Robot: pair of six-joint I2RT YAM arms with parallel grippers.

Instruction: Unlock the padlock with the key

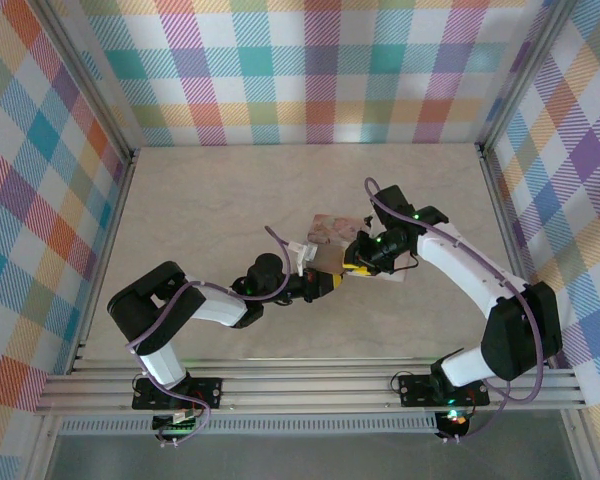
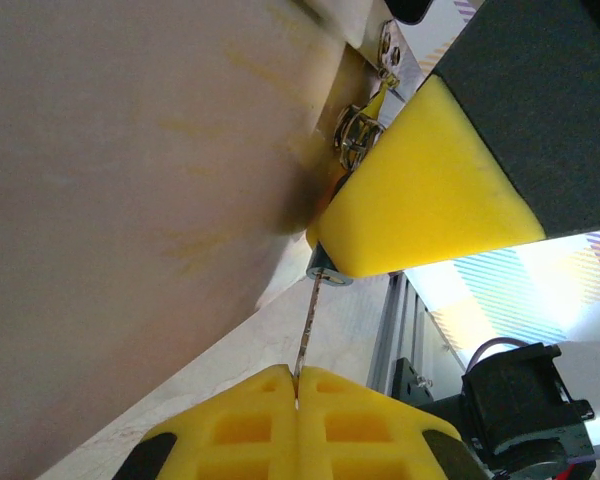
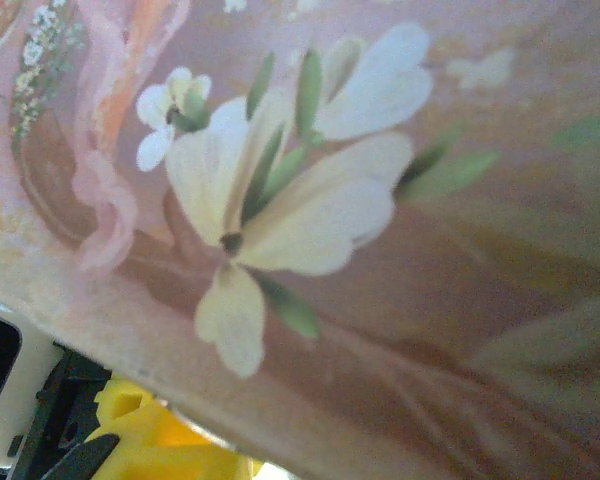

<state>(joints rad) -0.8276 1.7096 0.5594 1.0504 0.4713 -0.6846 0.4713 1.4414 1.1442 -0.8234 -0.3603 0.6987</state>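
Observation:
In the left wrist view my left gripper (image 2: 298, 388) is shut on the key (image 2: 308, 330), a thin dark blade standing up from between the yellow fingertips. The blade's tip sits in the round bluish bottom of the padlock (image 2: 329, 276). The rest of the padlock is hidden under a yellow finger (image 2: 430, 190) of my right gripper, which grips it beside the box's silvery clasp (image 2: 356, 130). From above, the left gripper (image 1: 328, 283) and right gripper (image 1: 356, 264) meet at the near edge of the pink printed box (image 1: 330, 230).
The box's side (image 2: 130, 200) fills the left of the left wrist view, and its flower print (image 3: 280, 190) fills the right wrist view, with a yellow fingertip (image 3: 150, 440) below it. Aluminium rails (image 1: 310, 385) run along the table's near edge. Plaid walls enclose the table.

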